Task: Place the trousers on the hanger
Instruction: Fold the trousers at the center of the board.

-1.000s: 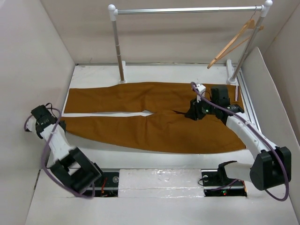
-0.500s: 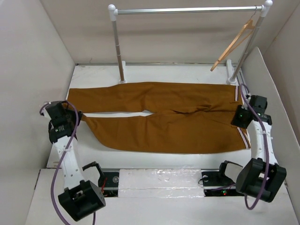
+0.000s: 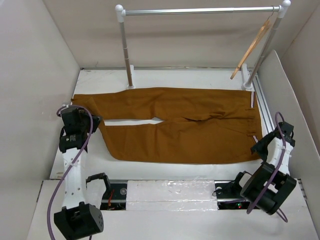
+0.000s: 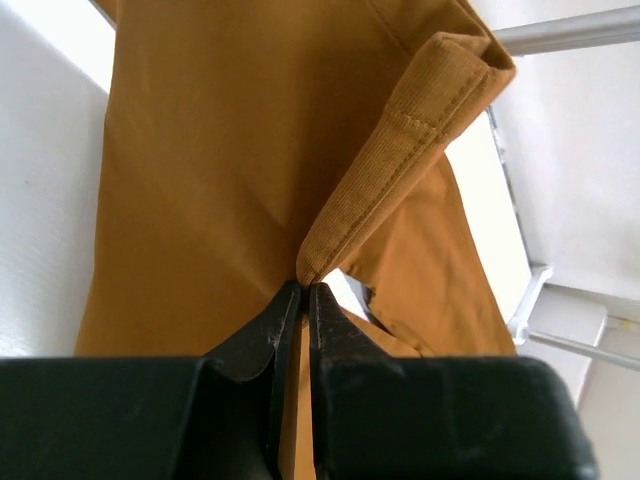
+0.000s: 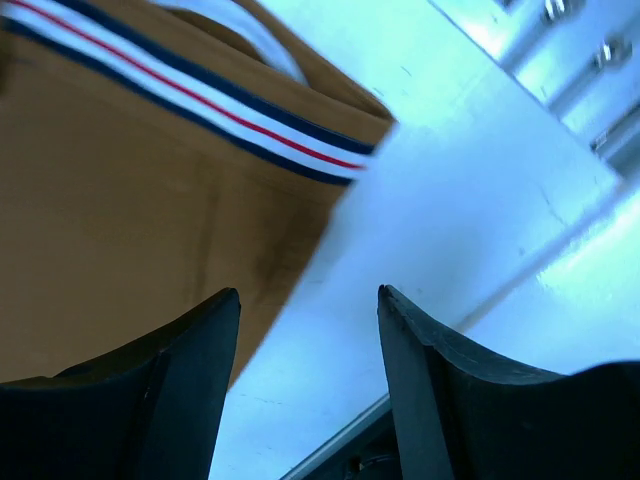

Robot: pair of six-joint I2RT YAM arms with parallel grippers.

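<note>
Dragged inward from the left edge, the near cuff of the long rust-brown cloth trousers [image 3: 175, 125], flat mid-desk, sits pinched in the left gripper [image 4: 303, 288]. Right gripper [image 5: 308, 300] has retreated to the right edge, spread and empty. Thin tan wooden hanger [image 3: 252, 47] hangs at the far-right corner.

Three views of one scene. The top view sits high above and behind the arm bases, looking down and forward across the whole worktop [image 3: 190, 77]. It is far enough back to take in the trousers [image 3: 180, 125] end to end and the rail [image 3: 200, 10] at the back.

The left wrist view looks out along the left hand [image 4: 303, 290], very close to a folded leg hem [image 4: 400, 150], with the rail in its far corner. The top view shows that same hem at its left side.

The right wrist view looks down between the fingers of the right hand [image 5: 310, 295], close over the striped waistband [image 5: 200, 95] and bare worktop. This spot lies near the top view's right edge.
</note>
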